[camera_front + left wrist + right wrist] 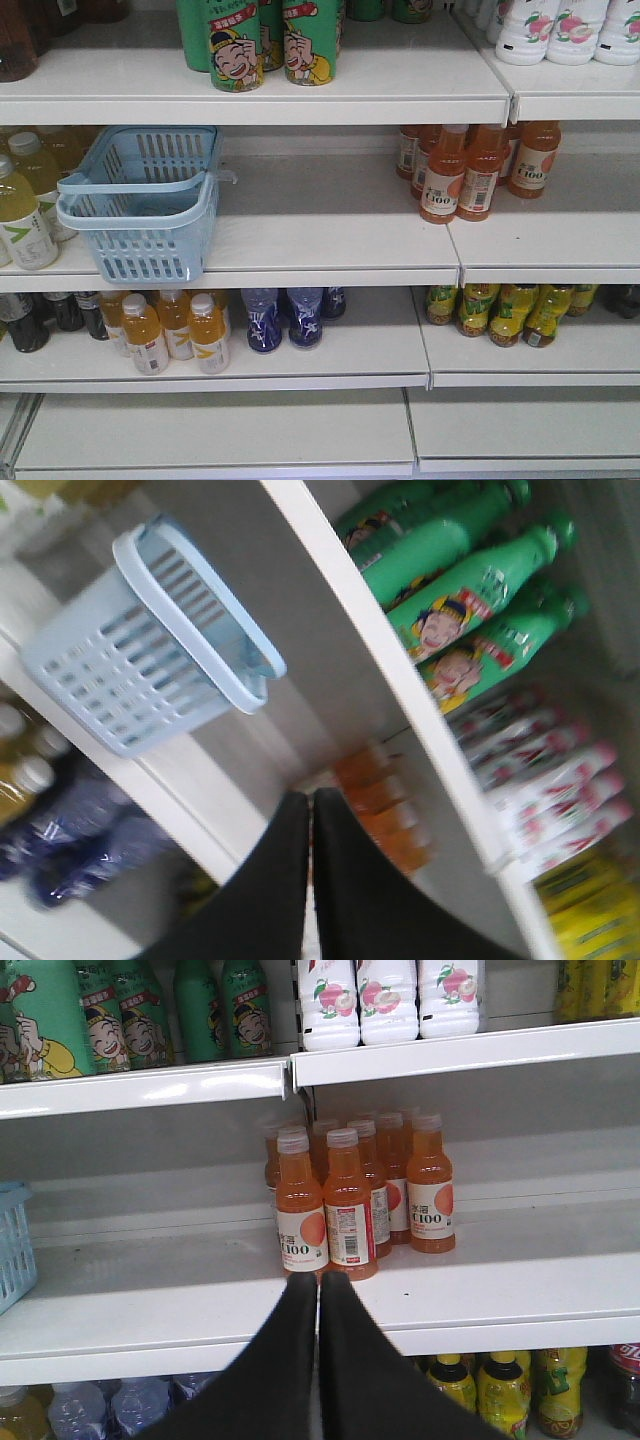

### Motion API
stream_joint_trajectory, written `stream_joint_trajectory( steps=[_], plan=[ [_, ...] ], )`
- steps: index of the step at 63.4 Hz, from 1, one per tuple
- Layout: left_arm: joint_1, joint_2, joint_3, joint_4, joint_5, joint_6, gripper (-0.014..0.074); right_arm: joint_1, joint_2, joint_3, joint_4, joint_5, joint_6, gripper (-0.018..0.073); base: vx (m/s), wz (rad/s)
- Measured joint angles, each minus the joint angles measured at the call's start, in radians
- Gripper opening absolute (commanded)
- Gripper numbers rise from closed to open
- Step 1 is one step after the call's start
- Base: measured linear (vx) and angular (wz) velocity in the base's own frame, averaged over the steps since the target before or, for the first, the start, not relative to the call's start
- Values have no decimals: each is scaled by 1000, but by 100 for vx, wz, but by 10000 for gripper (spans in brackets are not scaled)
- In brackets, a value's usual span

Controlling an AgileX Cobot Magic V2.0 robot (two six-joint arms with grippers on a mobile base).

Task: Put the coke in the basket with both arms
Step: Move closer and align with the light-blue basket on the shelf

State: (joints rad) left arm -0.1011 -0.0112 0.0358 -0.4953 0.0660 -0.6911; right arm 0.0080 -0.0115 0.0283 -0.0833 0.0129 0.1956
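Note:
The light blue basket (140, 200) stands on the middle shelf at the left, empty; it also shows as the basket (150, 650) in the left wrist view and as a sliver of basket (12, 1245) at the left edge of the right wrist view. A dark bottle with a bit of red, apparently the coke (625, 1390), is cut off at the right end of the lower shelf. My left gripper (310, 796) is shut on nothing, out in front of the shelves. My right gripper (318, 1278) is shut and empty, facing the orange bottles. Neither arm shows in the front view.
Orange drink bottles (470, 170) cluster on the middle shelf at the right. Green bottles (270, 40) and white bottles (570, 30) stand on the top shelf. Below are dark bottles (25, 320), yellow-orange bottles (170, 330), blue bottles (285, 318) and yellow-green bottles (505, 312).

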Motion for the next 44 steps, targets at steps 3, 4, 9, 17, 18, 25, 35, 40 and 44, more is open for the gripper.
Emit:
stream_joint_trajectory(
  steps=[3,4,9,17,18,25,35,40,44],
  plan=[
    [0,0,0,-66,-3,-45,-6,0,0,0,0,0,0,-5,0,0],
    [0,0,0,-87,-3,-57,-6,0,0,0,0,0,0,-5,0,0],
    [0,0,0,-133,-17,-79,-6,0,0,0,0,0,0,-5,0,0],
    [0,0,0,-169,-85,-99,-6,0,0,0,0,0,0,-5,0,0],
    [0,0,0,-181,-99,-109,-6,0,0,0,0,0,0,-5,0,0],
    [0,0,-29,-263,-150,-218,-6,0,0,0,0,0,0,-5,0,0],
    [0,0,-235,-147,-194,-231,-6,0,0,0,0,0,0,-5,0,0],
    [0,9,-342,-18,-200,-218,6,0,0,0,0,0,0,-5,0,0],
    [0,39,-422,67,-184,-215,36,0,0,0,0,0,0,-5,0,0]
  ],
)
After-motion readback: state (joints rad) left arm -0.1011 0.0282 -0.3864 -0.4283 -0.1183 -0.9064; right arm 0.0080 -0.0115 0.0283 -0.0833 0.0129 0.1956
